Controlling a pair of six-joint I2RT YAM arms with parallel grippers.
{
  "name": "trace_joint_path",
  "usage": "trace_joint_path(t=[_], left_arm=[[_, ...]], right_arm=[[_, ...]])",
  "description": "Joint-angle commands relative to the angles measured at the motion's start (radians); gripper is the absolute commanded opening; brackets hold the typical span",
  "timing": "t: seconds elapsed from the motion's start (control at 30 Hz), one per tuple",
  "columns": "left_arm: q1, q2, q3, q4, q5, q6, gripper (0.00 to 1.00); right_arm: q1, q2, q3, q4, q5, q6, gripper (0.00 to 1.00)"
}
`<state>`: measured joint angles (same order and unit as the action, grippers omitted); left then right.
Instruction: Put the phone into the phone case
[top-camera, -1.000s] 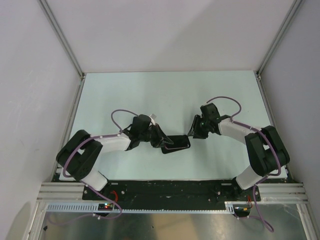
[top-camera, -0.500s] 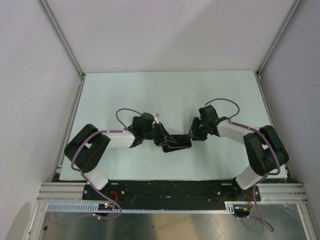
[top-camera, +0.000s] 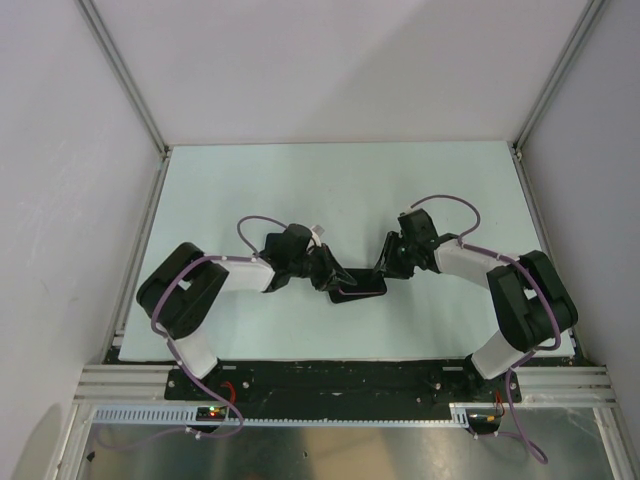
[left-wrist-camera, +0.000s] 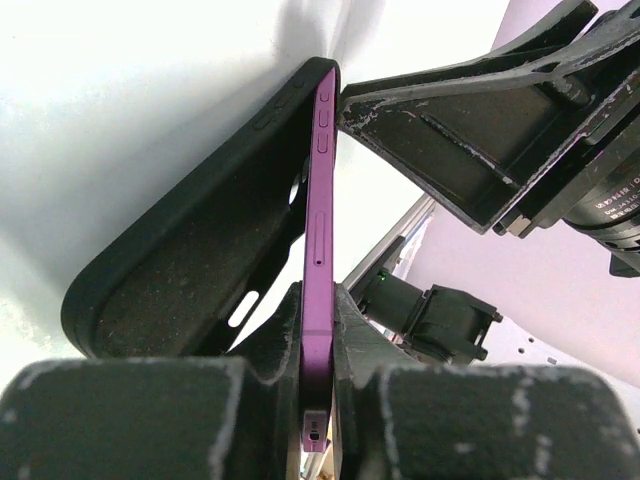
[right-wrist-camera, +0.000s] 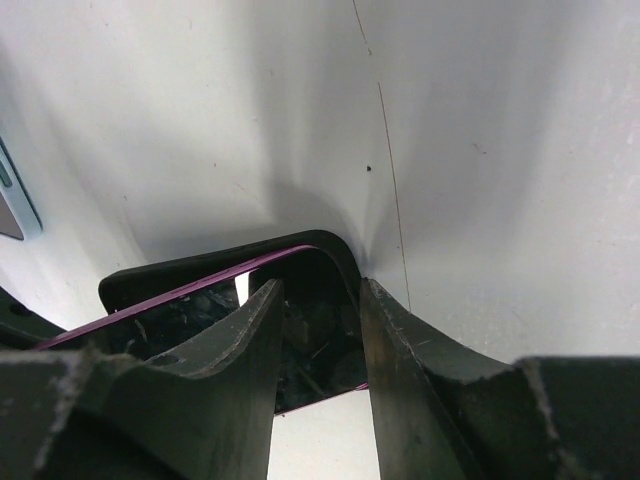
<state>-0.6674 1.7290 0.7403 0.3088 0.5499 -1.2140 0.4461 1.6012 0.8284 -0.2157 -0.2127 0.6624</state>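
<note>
Two arms: the left arm (top-camera: 215, 285) and right arm (top-camera: 480, 265) meet over the near middle of the desk (top-camera: 330, 180), their tips turned toward each other.
Left jaws: clamped on the phone (left-wrist-camera: 318, 200), with the fingers (left-wrist-camera: 365, 335) pressed against its two flat faces at the near end.
Phone: purple and seen edge-on from the left wrist, with its side buttons and slot showing. It lies between the two wrists.
Phone case (left-wrist-camera: 190, 260): black, with its hollow side facing the phone. Its far end touches the phone's far end, and its near end stands off, so the two form a narrow wedge.
Right jaws: part-way apart and pinching nothing. The fingers (right-wrist-camera: 240, 340) sit on either side above the rounded far corner of the case, where the phone's purple rim lies inside the lip.
Contact on the right: whether those fingertips press on the phone or the case cannot be told.
</note>
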Motion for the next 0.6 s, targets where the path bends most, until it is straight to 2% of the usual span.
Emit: trace_joint_path(t=[0.0,0.57], left_arm=[[-0.036,0.048,0.018,-0.021,-0.049,0.046,0.00],[-0.011,-0.067,0.011,-0.192,-0.090,0.185,0.38]], right_arm=[[0.022,0.001,-0.014,0.003,0.013,0.005,0.41],[0.033,-0.024,-0.015,-0.009,0.035,0.017,0.41]])
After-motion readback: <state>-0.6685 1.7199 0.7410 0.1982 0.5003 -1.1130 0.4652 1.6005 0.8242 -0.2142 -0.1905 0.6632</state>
